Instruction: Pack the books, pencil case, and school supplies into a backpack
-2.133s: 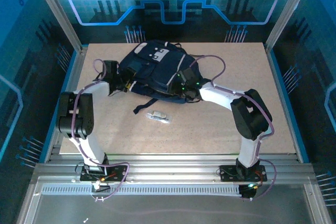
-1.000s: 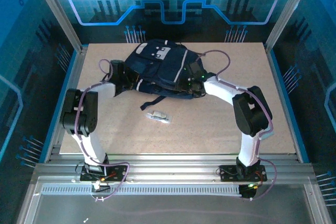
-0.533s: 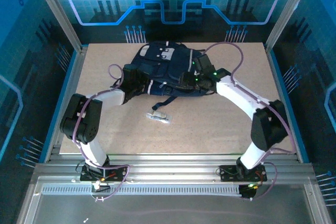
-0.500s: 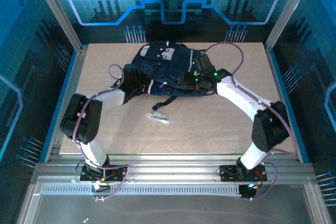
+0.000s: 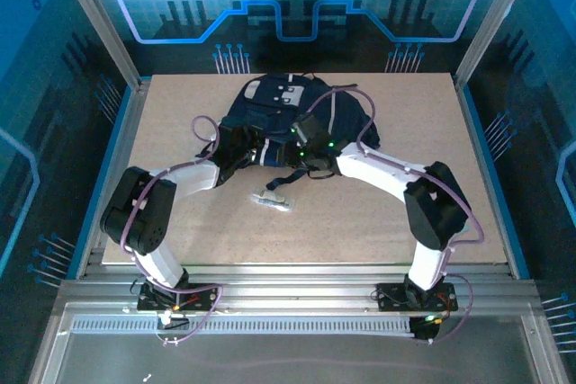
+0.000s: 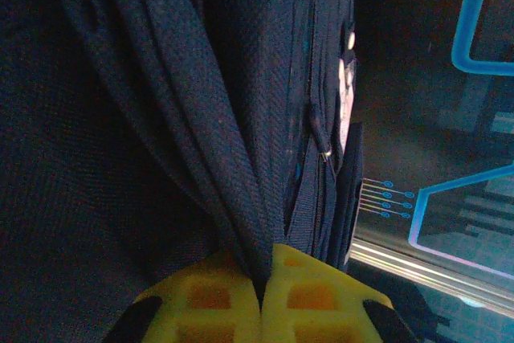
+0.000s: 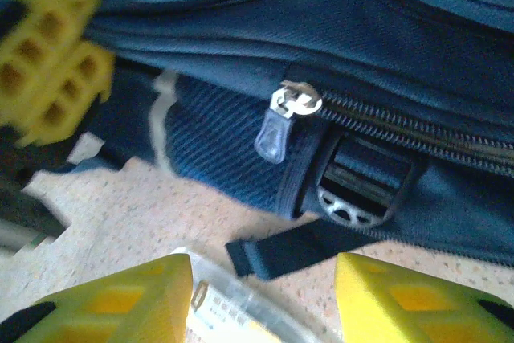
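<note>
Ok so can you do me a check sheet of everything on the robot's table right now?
surface: beige speckled table top, flat, no spills seen.
job's things: big navy-blue fabric backpack lying at the far middle; long see-through plastic pencil case on the table just in front of it.
clutter: nothing seen.
grippers: left gripper pinched shut on a fold of the backpack; right gripper open, at the front edge of the backpack, near the silver zipper pull.
cables: purple cables loop along both arms; the right one arches over the backpack.
surroundings: grey metal frame, blue glowing wall panels.
</note>
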{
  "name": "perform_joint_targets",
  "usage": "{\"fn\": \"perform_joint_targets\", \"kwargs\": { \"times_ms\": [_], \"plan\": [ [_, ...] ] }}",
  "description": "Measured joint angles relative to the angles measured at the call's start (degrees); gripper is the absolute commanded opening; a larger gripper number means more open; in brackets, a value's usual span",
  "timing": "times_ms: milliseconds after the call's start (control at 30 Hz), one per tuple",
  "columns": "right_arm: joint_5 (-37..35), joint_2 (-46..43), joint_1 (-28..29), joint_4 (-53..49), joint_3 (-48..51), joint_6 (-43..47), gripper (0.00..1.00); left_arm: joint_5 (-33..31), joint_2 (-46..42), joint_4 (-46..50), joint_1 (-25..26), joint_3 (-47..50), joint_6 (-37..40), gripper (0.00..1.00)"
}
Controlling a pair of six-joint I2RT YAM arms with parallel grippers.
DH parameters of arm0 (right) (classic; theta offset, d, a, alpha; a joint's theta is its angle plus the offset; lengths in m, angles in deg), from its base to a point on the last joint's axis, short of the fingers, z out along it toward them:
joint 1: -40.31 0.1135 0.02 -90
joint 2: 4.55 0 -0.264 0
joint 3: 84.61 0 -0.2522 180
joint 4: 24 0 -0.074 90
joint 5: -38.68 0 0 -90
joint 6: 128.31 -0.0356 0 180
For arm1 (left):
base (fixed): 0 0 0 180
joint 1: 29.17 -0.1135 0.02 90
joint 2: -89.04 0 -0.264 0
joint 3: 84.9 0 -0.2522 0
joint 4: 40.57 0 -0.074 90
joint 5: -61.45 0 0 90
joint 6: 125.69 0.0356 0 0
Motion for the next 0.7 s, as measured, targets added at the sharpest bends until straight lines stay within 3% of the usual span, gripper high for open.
{"fn": "perform_joint_targets", "kwargs": {
  "times_ms": [333,533,700],
  "plan": [
    [-6.6,7.28,0.04,3.39,-3.43,-3.8,0.43,-0.61,0.0,-0.98,0.39,0.37,-1.22,0.0],
    [-7.06,7.26,0.37,3.39,-4.63,-4.28,0.48,-0.83,0.0,-1.4,0.5,0.81,-1.62,0.0],
    [-8.7,6.1,0.35,2.95,-4.68,-4.02,0.43,-1.03,0.0,-1.44,0.7,0.9,-1.6,0.0]
  ]
}}
